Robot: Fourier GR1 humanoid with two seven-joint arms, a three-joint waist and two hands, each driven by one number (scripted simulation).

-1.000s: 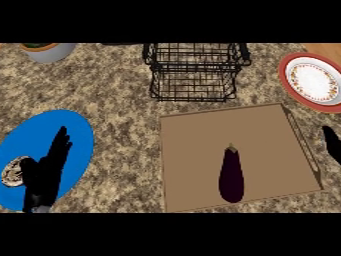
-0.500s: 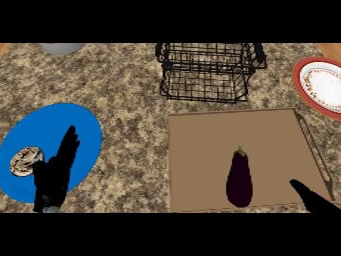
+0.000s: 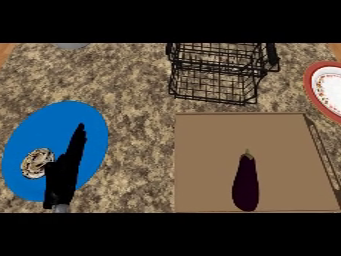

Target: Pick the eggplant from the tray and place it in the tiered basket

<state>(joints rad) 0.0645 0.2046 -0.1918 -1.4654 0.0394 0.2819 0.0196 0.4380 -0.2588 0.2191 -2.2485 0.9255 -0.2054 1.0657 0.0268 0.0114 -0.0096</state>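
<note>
Eggplant (image 3: 246,181): dark purple, lying lengthwise on the tray (image 3: 210,150), stem pointing toward the basket (image 3: 219,70), body near the tray's front edge, untouched. Left robot hand (image 3: 67,167): fingers straight, holding nothing, resting over the blue plate (image 3: 55,125) at the view's left. Right robot hand: not visible, so its state cannot be told. Step in hand, judged: reach and grasp. It would go best with the right hand descending over the eggplant's thick middle, fingers closing across its width, then a lift high enough to clear the tray's rim and the basket's wire top. Other items: a small patterned round object (image 3: 37,163) on the blue plate beside the left hand; a red-rimmed plate (image 3: 337,92) at the right; speckled surface (image 3: 136,90). Nothing lies between tray and basket.
</note>
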